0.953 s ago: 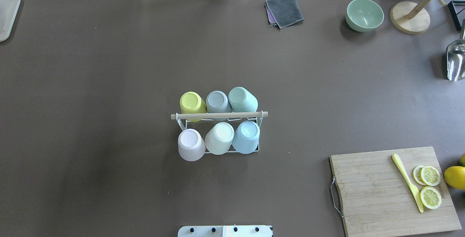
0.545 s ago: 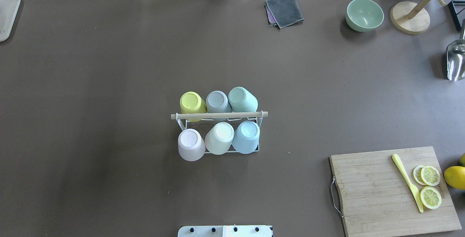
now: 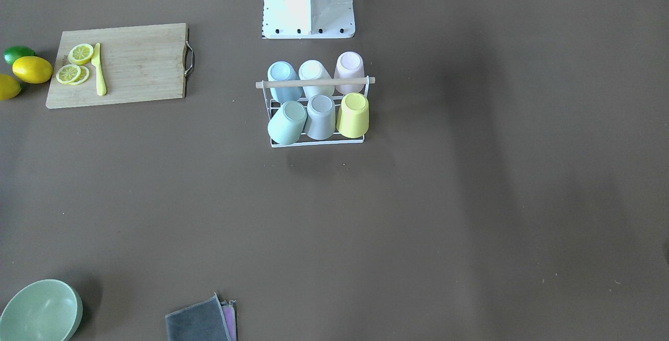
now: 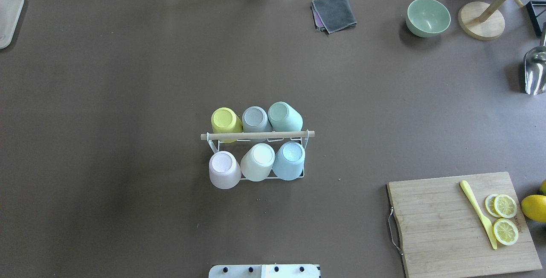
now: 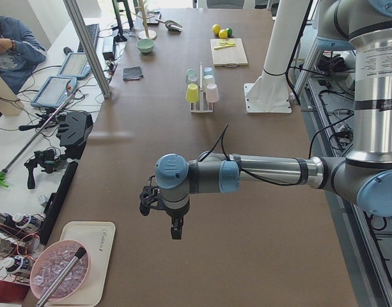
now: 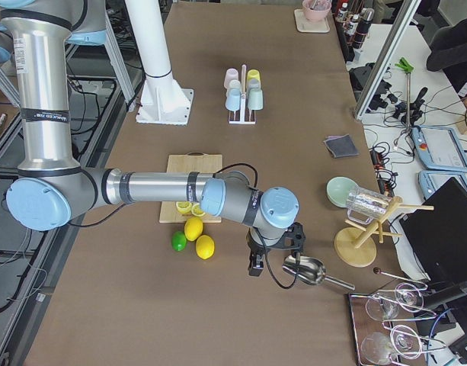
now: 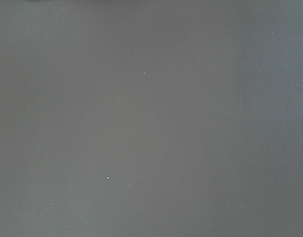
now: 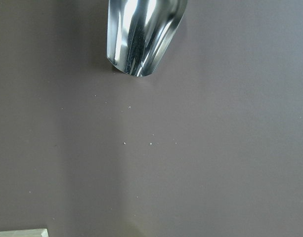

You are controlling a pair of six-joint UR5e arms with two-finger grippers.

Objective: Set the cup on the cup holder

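Note:
The cup holder (image 4: 257,134), a white wire rack with a wooden dowel handle, stands mid-table near the robot base; it also shows in the front view (image 3: 314,83). Several cups sit upside down on its prongs, among them a yellow cup (image 4: 225,120), a pink cup (image 4: 223,168) and a blue cup (image 4: 290,158). My left gripper (image 5: 175,230) shows only in the exterior left view, over bare table far from the rack. My right gripper (image 6: 254,267) shows only in the exterior right view, beside a metal scoop (image 6: 305,270). I cannot tell whether either is open or shut.
A wooden cutting board (image 4: 443,227) with a yellow knife (image 4: 477,214) and lemon slices lies at the near right. A green bowl (image 4: 428,17), a grey cloth (image 4: 334,13), a wooden stand (image 4: 481,21) and the scoop (image 4: 534,71) are at the far right.

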